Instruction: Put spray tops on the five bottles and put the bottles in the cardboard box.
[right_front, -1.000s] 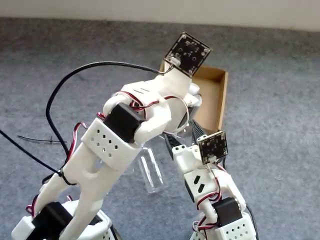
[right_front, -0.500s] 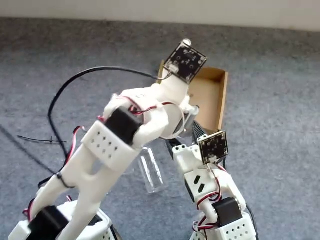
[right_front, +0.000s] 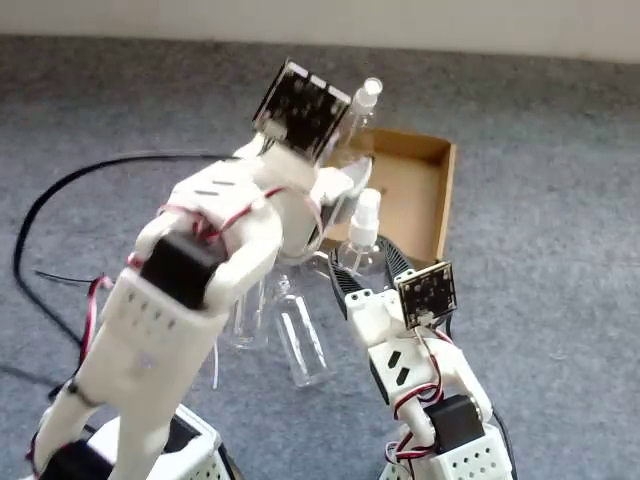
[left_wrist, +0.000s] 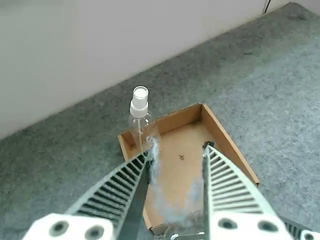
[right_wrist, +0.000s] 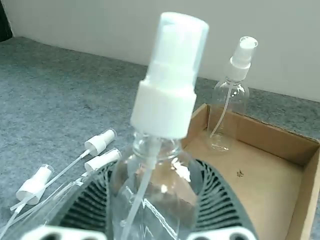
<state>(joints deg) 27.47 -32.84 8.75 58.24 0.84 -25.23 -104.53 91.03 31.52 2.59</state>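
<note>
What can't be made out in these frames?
High view: the left arm covers part of the box and the bottles on the carpet, so their count is unclear.
Right wrist view: the right gripper and the lower edge hide the base of the held bottle.
Left wrist view: the left gripper and a blur hide the box's near end.

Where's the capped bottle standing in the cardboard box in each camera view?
High view: capped bottle rises near the top, at the cardboard box's far edge.
Left wrist view: capped bottle stands in the box's corner, beyond the left gripper's open jaws.
Right wrist view: capped bottle stands in the box, behind the nearer bottle.
Shared landmark: the cardboard box.
</note>
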